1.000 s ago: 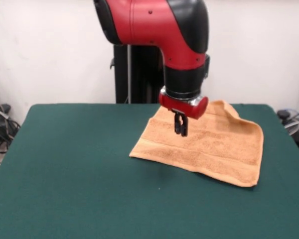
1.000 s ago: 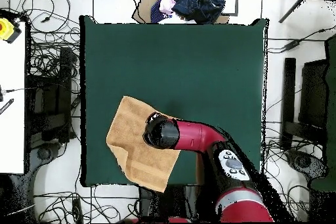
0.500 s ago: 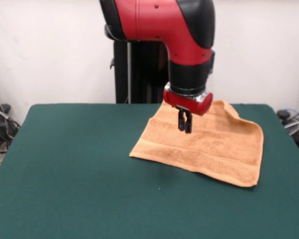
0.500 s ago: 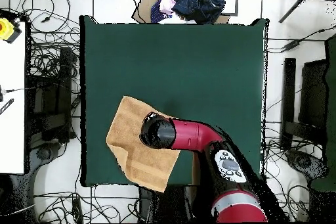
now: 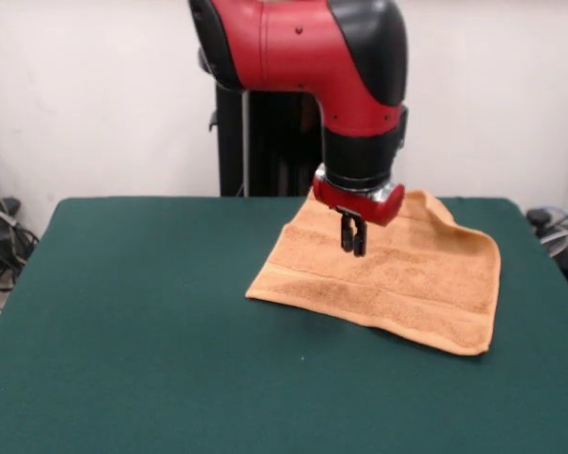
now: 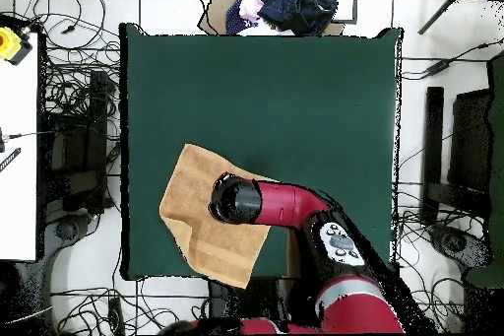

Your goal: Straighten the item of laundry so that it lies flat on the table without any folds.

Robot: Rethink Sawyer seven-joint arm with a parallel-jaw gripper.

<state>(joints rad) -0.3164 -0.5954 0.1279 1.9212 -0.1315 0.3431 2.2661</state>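
The light orange-tan towel (image 5: 398,274) lies on the dark green table (image 5: 151,322) right of centre in the front view, with a raised fold at its far right corner. In the overhead view the towel (image 6: 192,214) sits at the lower left, part of it over the table's edge. My gripper (image 5: 352,244) hangs over the towel's middle, fingers together and empty, just above the cloth. In the overhead view the arm's wrist (image 6: 234,201) hides the gripper.
Pink and dark clothing (image 6: 285,2) shows at the table's far edge in the overhead view. Cables lie on the floor round the table. A white bench (image 6: 18,145) stands at the left.
My gripper has shifted slightly to the right in the front view and stayed just above the towel. The towel has not moved.
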